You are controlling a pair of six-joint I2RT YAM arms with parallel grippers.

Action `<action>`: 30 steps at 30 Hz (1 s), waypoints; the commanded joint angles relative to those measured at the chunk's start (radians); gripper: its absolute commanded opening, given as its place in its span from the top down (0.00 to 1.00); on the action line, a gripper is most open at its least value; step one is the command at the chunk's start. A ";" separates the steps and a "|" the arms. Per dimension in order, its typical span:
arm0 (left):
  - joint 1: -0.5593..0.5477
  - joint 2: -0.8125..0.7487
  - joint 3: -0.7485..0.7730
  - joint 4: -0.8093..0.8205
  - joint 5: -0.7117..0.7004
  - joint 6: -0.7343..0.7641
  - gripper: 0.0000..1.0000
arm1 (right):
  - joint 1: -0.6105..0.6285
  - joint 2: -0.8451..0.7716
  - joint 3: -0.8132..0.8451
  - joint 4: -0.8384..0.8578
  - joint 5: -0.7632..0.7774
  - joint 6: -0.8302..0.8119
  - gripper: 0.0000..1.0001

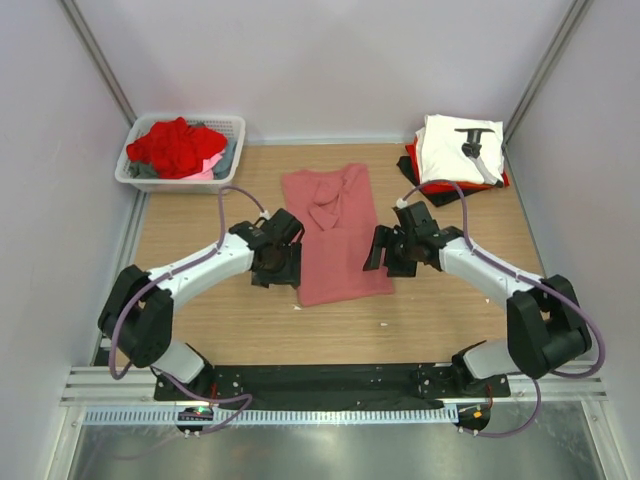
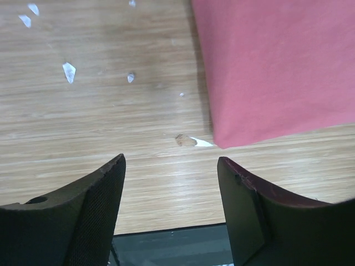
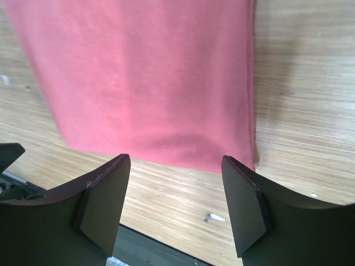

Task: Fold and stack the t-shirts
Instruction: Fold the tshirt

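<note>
A salmon-pink t-shirt (image 1: 335, 232) lies flat on the table's middle as a long narrow strip, sleeves folded in. My left gripper (image 1: 281, 262) is open and empty at the strip's left edge near its bottom corner (image 2: 272, 72). My right gripper (image 1: 384, 252) is open and empty at the right edge, over the bottom hem (image 3: 150, 83). A folded stack with a white black-printed tee (image 1: 455, 150) on top of red and black ones sits at the back right. Red, pink and grey tees (image 1: 178, 148) fill the white basket (image 1: 236, 128).
The wooden table (image 1: 200, 320) has small white scraps (image 2: 69, 72) left of the strip and one (image 3: 215, 218) near its hem. Grey walls close in both sides. The black arm rail (image 1: 320, 382) runs along the near edge.
</note>
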 commanded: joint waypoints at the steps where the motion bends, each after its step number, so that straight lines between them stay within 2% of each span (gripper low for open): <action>1: 0.000 -0.072 0.046 -0.034 -0.053 -0.036 0.31 | 0.004 -0.099 0.073 -0.095 0.045 -0.031 0.26; 5: -0.001 -0.172 -0.081 0.091 0.030 -0.084 0.30 | 0.004 -0.214 0.033 -0.147 0.094 -0.022 0.22; 9: -0.001 -0.270 -0.242 0.280 0.136 -0.151 0.28 | 0.001 -0.233 -0.041 -0.159 0.128 -0.024 0.19; 10: -0.001 -0.277 -0.273 0.344 0.144 -0.174 0.28 | 0.001 -0.231 -0.052 -0.153 0.131 -0.024 0.19; 15: -0.001 -0.257 -0.366 0.461 0.164 -0.197 0.30 | -0.031 -0.201 -0.101 -0.087 0.125 -0.037 0.18; 21: -0.003 -0.214 -0.431 0.591 0.181 -0.231 0.33 | -0.098 -0.132 -0.148 0.003 0.061 -0.044 0.25; 29: -0.012 -0.145 -0.439 0.622 0.164 -0.239 0.36 | -0.111 -0.053 -0.210 0.114 -0.010 -0.024 0.36; 30: -0.016 -0.139 -0.439 0.633 0.164 -0.237 0.38 | -0.111 -0.049 -0.217 0.126 -0.022 -0.019 0.41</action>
